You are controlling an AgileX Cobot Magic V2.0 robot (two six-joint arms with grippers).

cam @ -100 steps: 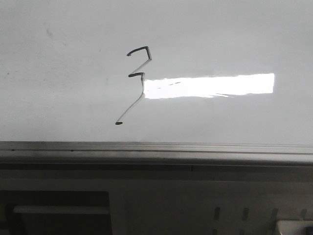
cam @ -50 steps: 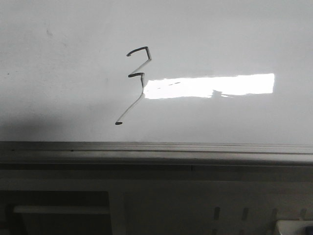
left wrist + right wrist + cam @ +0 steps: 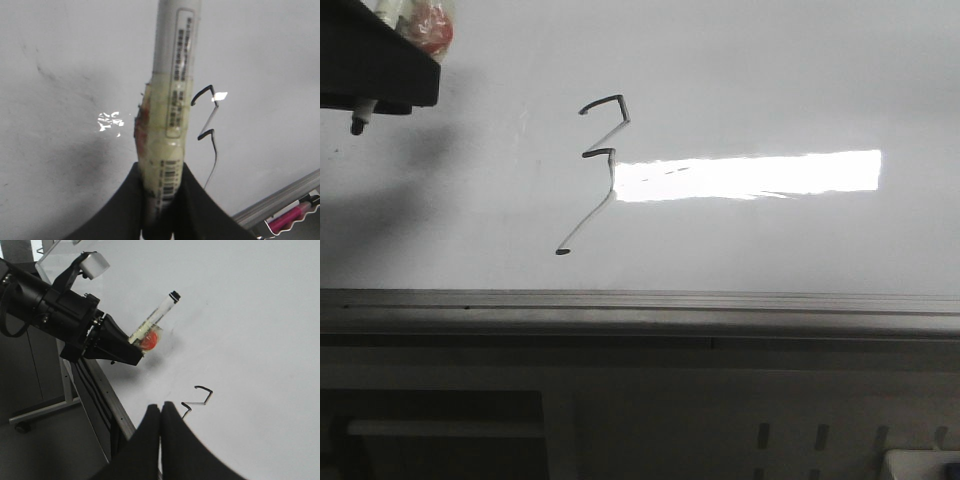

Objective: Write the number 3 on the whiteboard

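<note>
The number 3 [image 3: 601, 152] is a thin black jagged line on the glossy whiteboard [image 3: 770, 80], its slanted tail ending in a dot. My left gripper [image 3: 382, 70] is at the board's upper left, left of the number. It is shut on a white marker pen [image 3: 172, 90] wrapped in yellowish tape; the pen's tip [image 3: 358, 126] hangs near the board. The number also shows in the left wrist view [image 3: 207, 120]. My right gripper [image 3: 161, 407] is shut and empty, held back from the board. The left gripper [image 3: 117, 347] shows in the right wrist view too.
A grey metal rail [image 3: 640, 305] runs along the board's near edge. A bright glare patch [image 3: 750, 175] lies right of the number. A dull slotted panel [image 3: 820, 435] sits below the rail. A pink object [image 3: 292, 215] lies beyond the rail.
My left gripper with the marker has come into the front view at the top left. Its shadow has spread over the board's left side. The number is unchanged.
</note>
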